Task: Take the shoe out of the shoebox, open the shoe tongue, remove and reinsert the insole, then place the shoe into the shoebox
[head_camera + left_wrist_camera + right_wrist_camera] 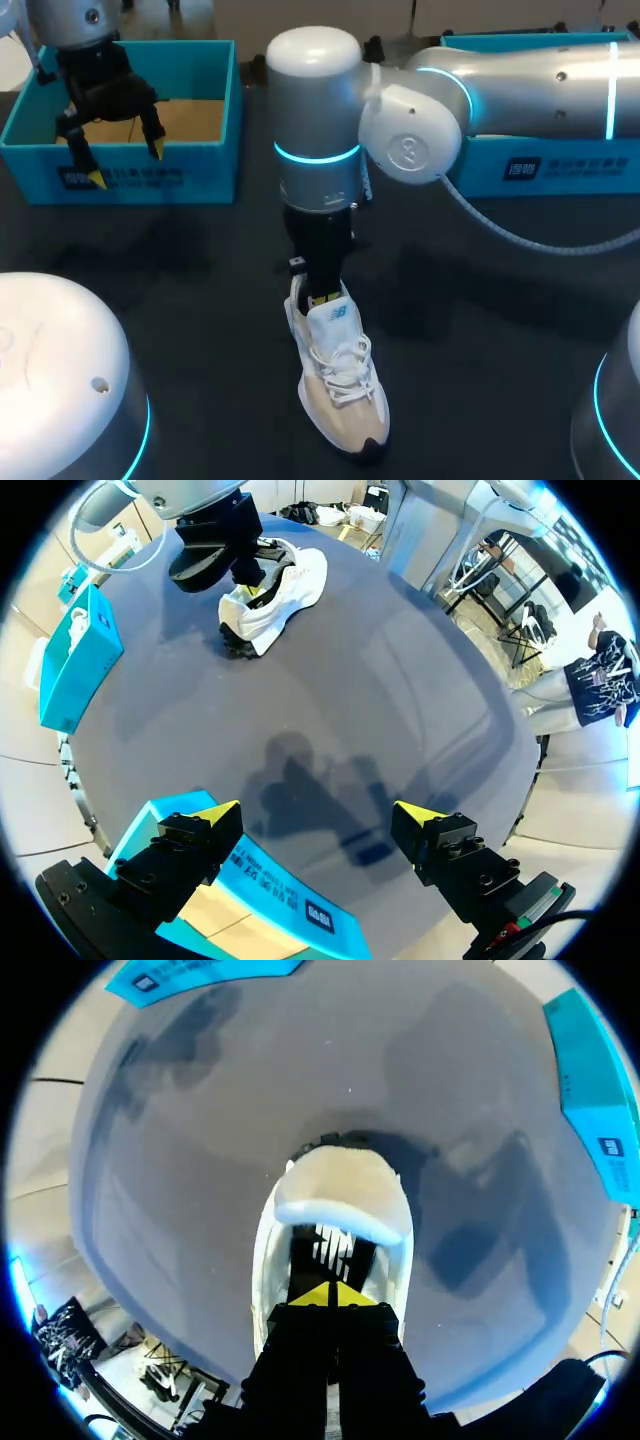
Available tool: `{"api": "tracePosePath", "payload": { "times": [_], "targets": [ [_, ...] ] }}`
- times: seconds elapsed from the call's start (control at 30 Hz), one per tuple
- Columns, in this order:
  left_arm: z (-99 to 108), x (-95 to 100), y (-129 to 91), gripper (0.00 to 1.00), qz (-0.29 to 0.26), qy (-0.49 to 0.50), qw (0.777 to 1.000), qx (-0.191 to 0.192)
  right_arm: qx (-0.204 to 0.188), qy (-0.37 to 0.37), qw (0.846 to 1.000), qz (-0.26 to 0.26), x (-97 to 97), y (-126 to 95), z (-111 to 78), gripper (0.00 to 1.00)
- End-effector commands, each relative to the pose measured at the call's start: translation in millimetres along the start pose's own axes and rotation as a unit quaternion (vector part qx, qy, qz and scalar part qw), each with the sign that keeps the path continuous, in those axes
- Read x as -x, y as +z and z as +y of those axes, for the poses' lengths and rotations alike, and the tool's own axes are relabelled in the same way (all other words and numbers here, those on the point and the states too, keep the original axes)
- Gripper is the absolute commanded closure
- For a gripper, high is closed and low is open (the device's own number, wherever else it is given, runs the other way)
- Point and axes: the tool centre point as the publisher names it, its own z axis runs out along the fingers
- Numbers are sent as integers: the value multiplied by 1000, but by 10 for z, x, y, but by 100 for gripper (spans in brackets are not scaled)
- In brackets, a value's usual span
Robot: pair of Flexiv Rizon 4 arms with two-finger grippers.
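A white and beige shoe (340,385) lies on the dark table, toe toward the front edge. My right gripper (323,298) points down into the shoe's opening behind the tongue. In the right wrist view its yellow tips (330,1295) are pressed together, shut, inside the shoe (340,1190); whether they pinch anything is hidden. My left gripper (127,163) hangs open over the front wall of the open blue shoebox (120,180) at the back left, holding nothing. In the left wrist view this gripper (318,813) spans the box edge (290,900), with the shoe (275,595) far ahead.
A second blue box (560,165) stands at the back right behind my right arm, and it also shows in the left wrist view (80,660) and the right wrist view (600,1080). Bare table (200,280) lies between the shoebox and the shoe.
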Motion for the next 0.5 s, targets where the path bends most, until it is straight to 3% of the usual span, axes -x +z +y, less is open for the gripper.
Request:
{"api": "tracePosePath", "payload": {
  "times": [0.03,0.13,0.27,0.4,0.5],
  "targets": [
    [-2,-8,-11,0,0,0,1000,1,1,1,1000,14,-38,60,-79,100],
    [-2,-8,-11,0,0,0,1000,1,-10,4,1000,19,-101,84,-101,96],
    [-2,-8,-11,0,0,0,1000,1,-37,15,999,8,-213,65,-105,61],
    [-2,-8,-11,0,0,0,1000,1,-46,27,999,-8,-270,46,-156,53],
    [-2,-8,-11,0,0,0,1000,1,-48,34,998,-19,-293,36,-199,34]
  ]
}}
